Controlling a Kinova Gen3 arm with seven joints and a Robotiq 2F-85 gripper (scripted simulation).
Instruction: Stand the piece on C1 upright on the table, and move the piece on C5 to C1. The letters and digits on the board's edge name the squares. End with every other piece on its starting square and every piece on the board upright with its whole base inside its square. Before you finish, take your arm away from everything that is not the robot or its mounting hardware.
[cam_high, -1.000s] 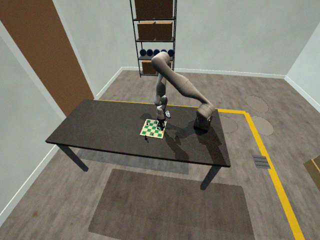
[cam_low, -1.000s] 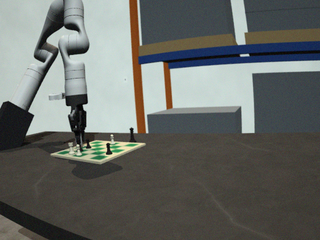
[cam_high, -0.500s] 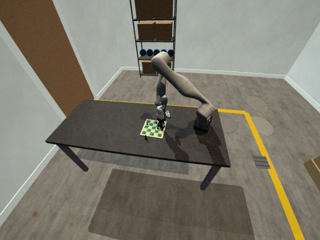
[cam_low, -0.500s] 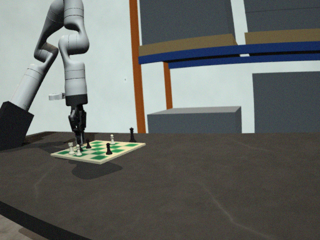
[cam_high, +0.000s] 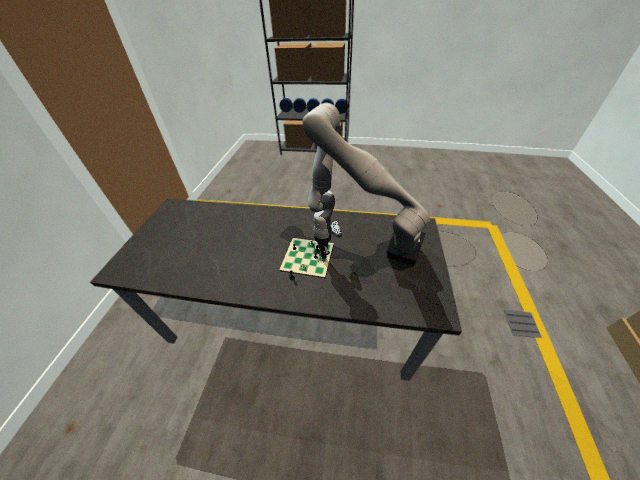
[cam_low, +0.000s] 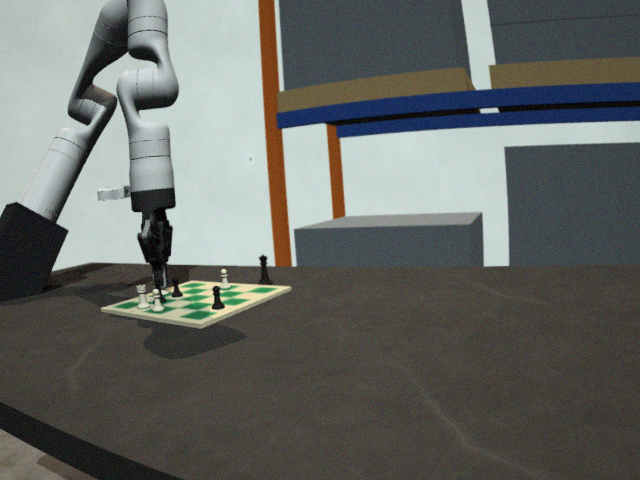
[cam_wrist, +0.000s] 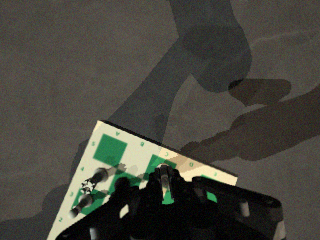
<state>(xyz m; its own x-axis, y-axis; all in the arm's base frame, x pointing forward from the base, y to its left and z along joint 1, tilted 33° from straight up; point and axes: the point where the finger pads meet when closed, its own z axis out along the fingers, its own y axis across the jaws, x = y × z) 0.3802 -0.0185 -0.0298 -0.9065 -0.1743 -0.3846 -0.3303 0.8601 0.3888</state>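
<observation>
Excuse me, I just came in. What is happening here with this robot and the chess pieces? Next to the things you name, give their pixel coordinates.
The robot arm's black end effector (cam_high: 324, 254) (cam_low: 159, 281) (cam_wrist: 163, 173) is low over the green-and-cream chessboard (cam_high: 282, 268) (cam_low: 248, 304) (cam_wrist: 95, 134), and it seems closed on a small white chess piece (cam_wrist: 163, 167) at C5. The tall black crowned piece (cam_high: 292, 276) (cam_low: 264, 273) stands upright on the dark table (cam_high: 206, 258) (cam_low: 387, 372), off the board. The white piece is not yet on C1.
</observation>
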